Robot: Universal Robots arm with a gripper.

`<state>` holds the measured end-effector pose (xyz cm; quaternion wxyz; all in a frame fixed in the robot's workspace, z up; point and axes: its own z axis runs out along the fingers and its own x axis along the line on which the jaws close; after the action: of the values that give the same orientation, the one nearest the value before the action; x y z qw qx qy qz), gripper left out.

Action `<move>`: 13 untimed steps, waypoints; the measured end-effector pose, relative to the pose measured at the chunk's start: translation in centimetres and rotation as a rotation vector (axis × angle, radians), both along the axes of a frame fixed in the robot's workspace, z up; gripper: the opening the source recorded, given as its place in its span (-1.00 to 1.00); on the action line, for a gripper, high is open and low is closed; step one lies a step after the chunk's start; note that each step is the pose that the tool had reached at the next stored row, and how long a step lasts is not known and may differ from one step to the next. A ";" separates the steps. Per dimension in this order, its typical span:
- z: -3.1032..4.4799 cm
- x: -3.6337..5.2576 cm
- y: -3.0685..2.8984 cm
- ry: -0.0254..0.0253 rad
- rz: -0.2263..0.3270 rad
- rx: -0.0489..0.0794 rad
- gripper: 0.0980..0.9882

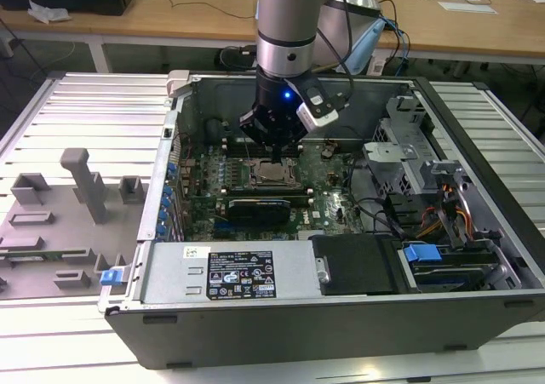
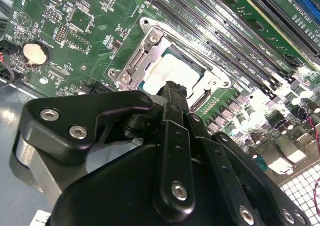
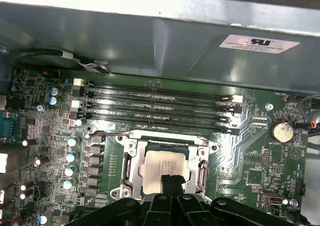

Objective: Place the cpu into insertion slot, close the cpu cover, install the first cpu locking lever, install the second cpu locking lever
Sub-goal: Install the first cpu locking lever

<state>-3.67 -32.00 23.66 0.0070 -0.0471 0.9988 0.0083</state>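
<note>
- Black two-finger gripper [image 3: 172, 182]: fingers pressed together, nothing pinched. In both wrist views the tip sits over the chip's edge farthest from the memory slots. Can't tell if it is touching.
- Small square cpu with pale silvery metal top [image 3: 162, 166]: seated flat in the square insertion slot [image 3: 123, 190], mid green motherboard [image 3: 250, 156], just beside the long black memory slots [image 3: 155, 108]. Placement looks done.
- Thin silver windowed cpu cover [image 3: 131, 162]: appears flat around the chip, so closing looks done too.
- Thin wire rod [image 3: 150, 136] along the socket's memory-side edge, likely a locking lever. Can't tell if it is latched, so I'd count both levers as left.
- The board sits in an open grey metal computer case [image 1: 255, 316] on a slatted aluminium table [image 1: 77, 103]. Grey moulded fixtures [image 1: 85, 184] stand toward the table's edge at the exterior view's left.
- Room: wooden desks [image 1: 170, 14] behind, with cables and papers.
</note>
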 end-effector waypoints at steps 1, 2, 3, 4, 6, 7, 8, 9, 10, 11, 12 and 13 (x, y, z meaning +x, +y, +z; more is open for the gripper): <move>0.00 -0.09 0.00 -0.0001 0.000 0.000 -0.98; -0.01 -0.24 0.00 -0.0001 0.000 0.000 -0.98; 0.00 -0.43 0.00 0.0001 0.000 0.000 -0.98; 0.00 -0.62 0.00 -0.0001 0.000 0.000 -0.98; 0.00 -1.12 -0.01 -0.0004 0.000 0.000 -0.98; 0.00 -1.23 0.00 -0.0003 0.000 0.000 -0.98; 0.00 -1.37 0.00 -0.0004 0.000 0.000 -0.98; 0.00 -1.69 -0.01 -0.0003 0.000 0.000 -0.98; 0.00 -1.94 0.00 -0.0003 0.000 0.000 -0.98; 0.00 -2.07 0.00 -0.0004 0.000 0.000 -0.98; 0.00 -2.22 0.00 -0.0003 0.000 0.000 -0.98; 0.00 -2.39 0.00 -0.0003 0.000 0.000 -0.98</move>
<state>-6.06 -32.01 23.67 0.0071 -0.0473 0.9988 0.0083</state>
